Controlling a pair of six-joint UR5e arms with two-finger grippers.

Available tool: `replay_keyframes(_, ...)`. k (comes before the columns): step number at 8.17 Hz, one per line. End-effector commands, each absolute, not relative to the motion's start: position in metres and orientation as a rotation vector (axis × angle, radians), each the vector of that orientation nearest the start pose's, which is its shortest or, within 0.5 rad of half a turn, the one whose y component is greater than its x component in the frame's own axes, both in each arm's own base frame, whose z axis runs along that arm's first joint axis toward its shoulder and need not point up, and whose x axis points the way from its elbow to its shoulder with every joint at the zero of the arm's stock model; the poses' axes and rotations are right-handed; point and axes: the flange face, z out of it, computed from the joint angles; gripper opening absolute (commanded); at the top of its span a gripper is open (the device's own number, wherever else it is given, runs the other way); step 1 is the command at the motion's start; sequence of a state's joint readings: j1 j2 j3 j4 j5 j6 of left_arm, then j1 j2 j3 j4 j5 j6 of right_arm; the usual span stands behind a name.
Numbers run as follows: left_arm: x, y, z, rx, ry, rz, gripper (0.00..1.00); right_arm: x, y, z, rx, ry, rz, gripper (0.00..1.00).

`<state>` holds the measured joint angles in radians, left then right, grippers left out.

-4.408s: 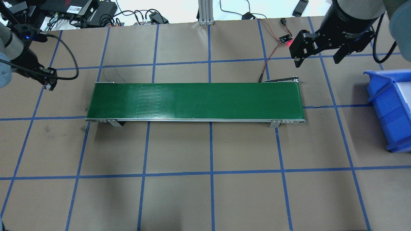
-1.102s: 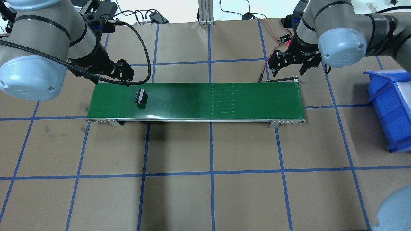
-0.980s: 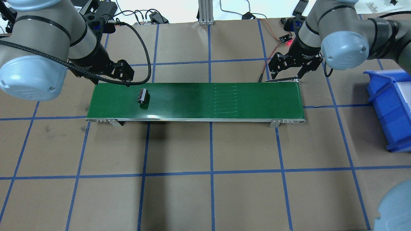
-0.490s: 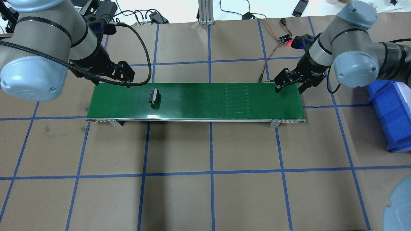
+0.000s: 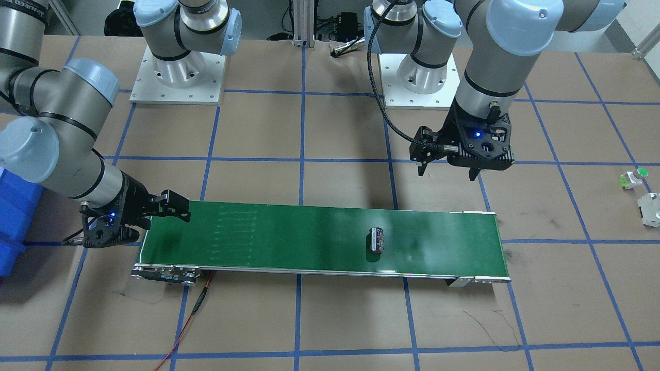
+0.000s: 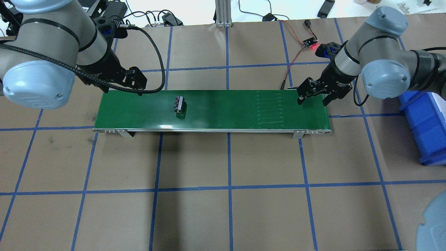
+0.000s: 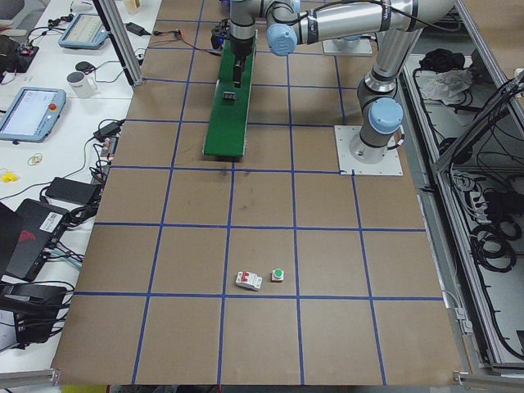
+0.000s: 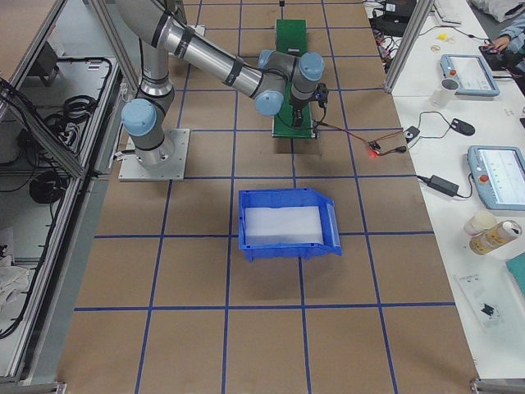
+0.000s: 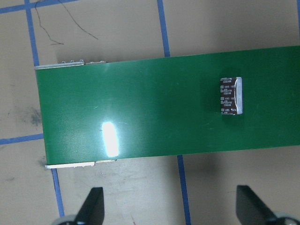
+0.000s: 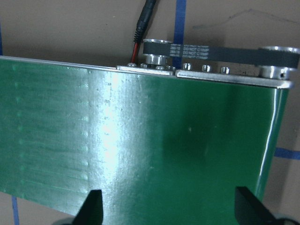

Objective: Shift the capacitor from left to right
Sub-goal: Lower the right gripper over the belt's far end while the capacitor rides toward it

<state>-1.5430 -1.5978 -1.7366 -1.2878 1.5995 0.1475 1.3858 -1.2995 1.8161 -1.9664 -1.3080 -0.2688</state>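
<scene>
The capacitor (image 6: pixel 179 104) lies on its side on the green conveyor belt (image 6: pixel 223 120), at 9 o'clock from the belt's middle in the overhead view and well short of the right end. It is dark brown with pale grey markings, a pale stripe along one long side showing in the left wrist view (image 9: pixel 231 95). Nothing touches it.

The left gripper (image 6: pixel 136 83) hangs raised at about 10 o'clock from the capacitor, fingers spread wide and empty. Its wrist camera looks straight down on the belt's left end. The right gripper (image 6: pixel 312 103) sits low over the belt's 3 o'clock end, its fingers also parted with only bare green belt between them. Its wrist view shows the end roller and black drive belt (image 10: pixel 215 49) just beyond.

A blue bin (image 6: pixel 423 129) stands on the table at 3 o'clock, past the belt's right end and apart from it. A small sensor board with a red light (image 6: pixel 308 42) lies at 1 o'clock. Well off past the belt's left end lie two small parts – a white piece with a green cap (image 5: pixel 633 176) and a white blocky part (image 5: pixel 650 208) – near each other on the brown table (image 6: pixel 264 164).
</scene>
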Motion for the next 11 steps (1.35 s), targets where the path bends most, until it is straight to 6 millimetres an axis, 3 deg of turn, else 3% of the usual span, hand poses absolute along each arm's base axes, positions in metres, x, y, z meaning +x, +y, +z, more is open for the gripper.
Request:
replay_keyframes(1,-0.116,-0.508,0.42,0.186,3.095,-0.129,1.0,0.057,-0.564,0.275,-0.095,2.86,0.075,1.0)
replay_keyframes(7,-0.116,-0.512,0.413,0.184,3.096,-0.107,1.0,0.057,-0.565,0.271,-0.041,2.859,0.092,1.0)
replay_keyframes(11,-0.116,-0.513,0.412,0.165,3.102,-0.103,1.0,0.067,-0.565,0.269,-0.028,2.848,0.099,1.0)
